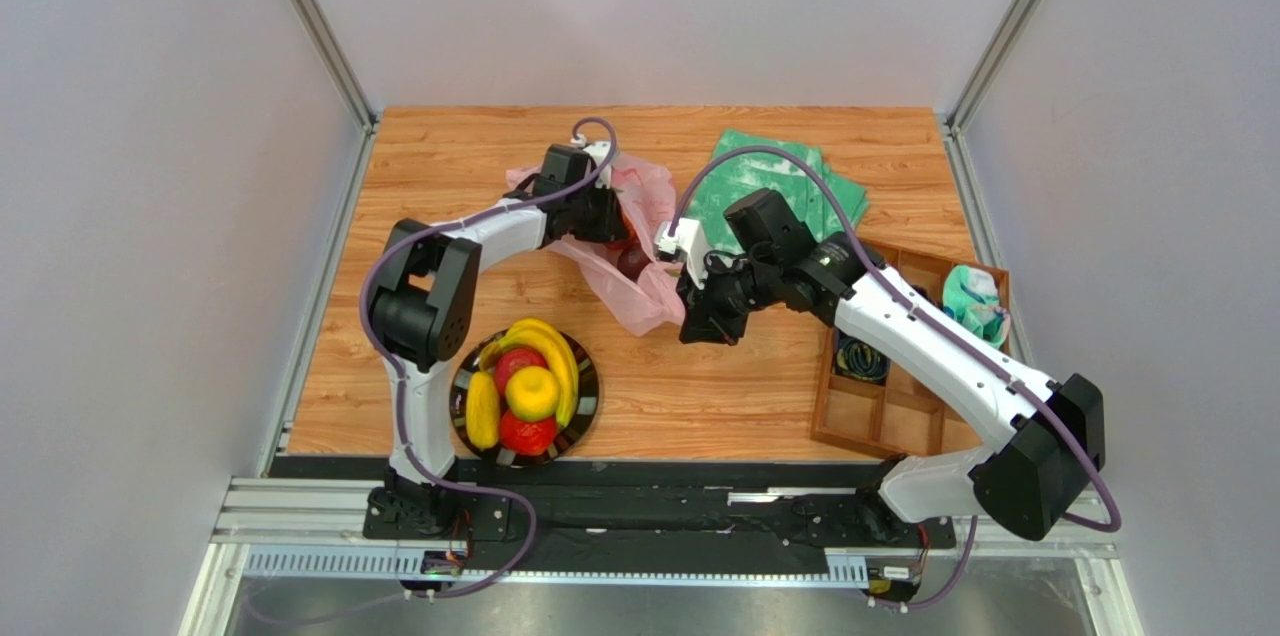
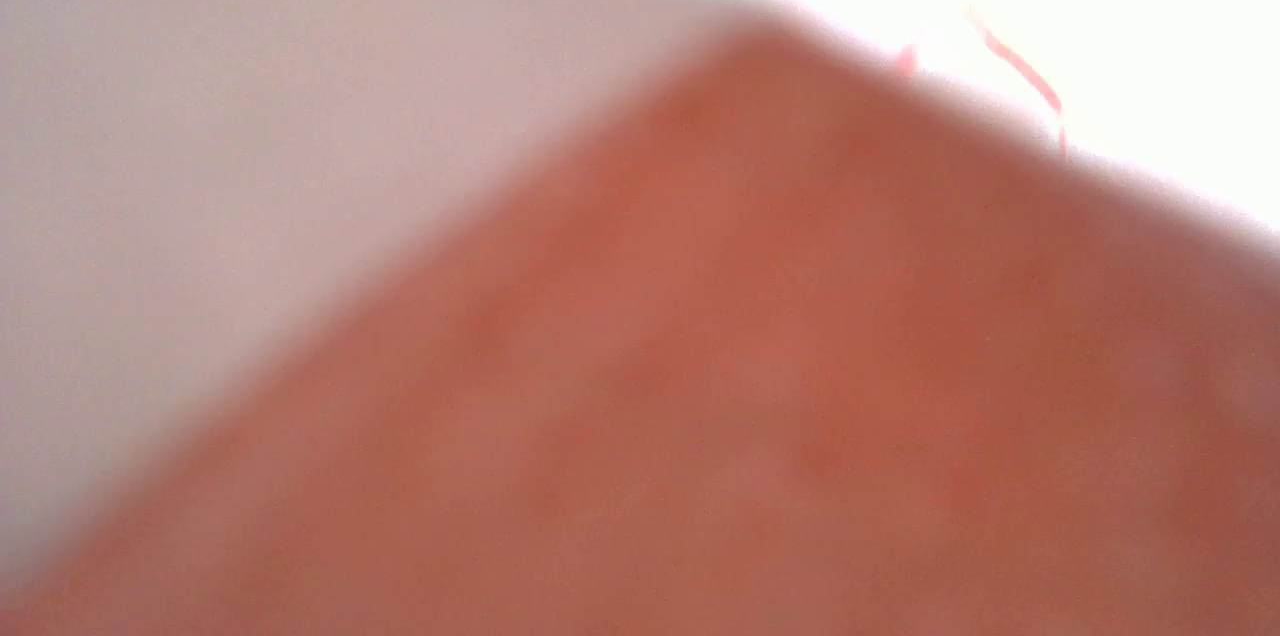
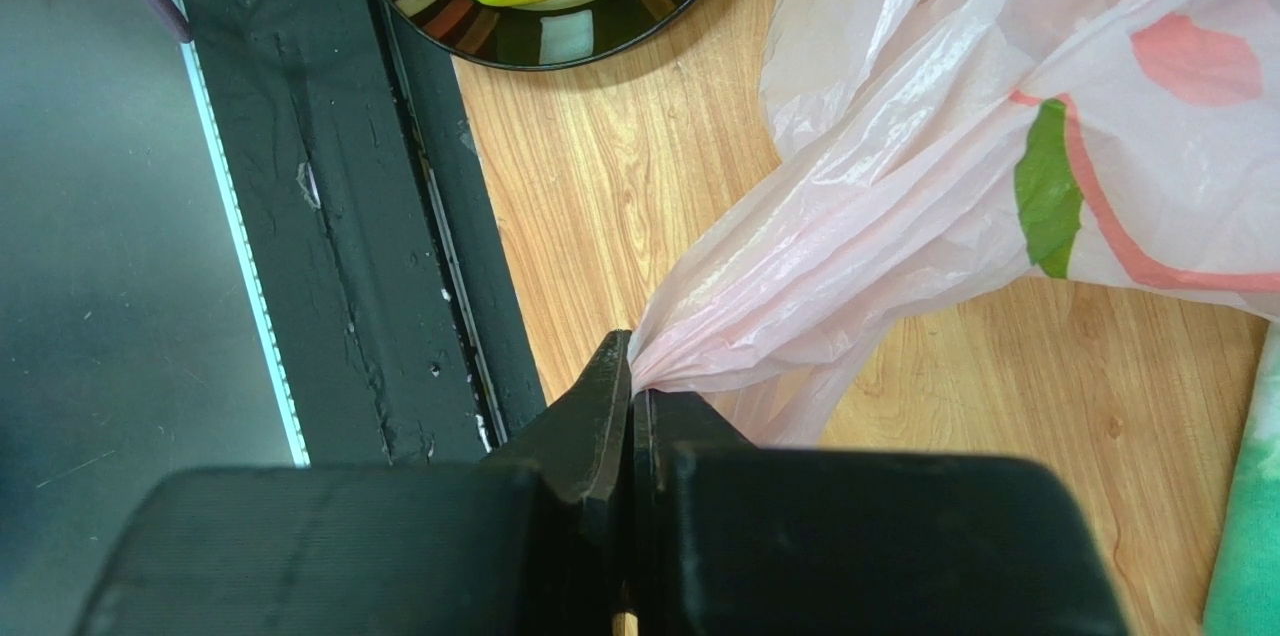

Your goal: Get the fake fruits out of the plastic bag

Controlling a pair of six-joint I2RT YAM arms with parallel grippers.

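I work on a table [image 1: 706, 396] of light wood planking, boxed in by grey walls [image 1: 135, 216] on the left, back and right. Two metal posts [image 1: 308, 14] stand at its far corners; a black rail [image 1: 676, 494] runs along my near edge; light is even

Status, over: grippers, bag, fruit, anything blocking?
Right gripper shut on bag. Left gripper inside bag, jaws hidden. Fruits on plate, one dark fruit in bag. Left wrist view blurred.
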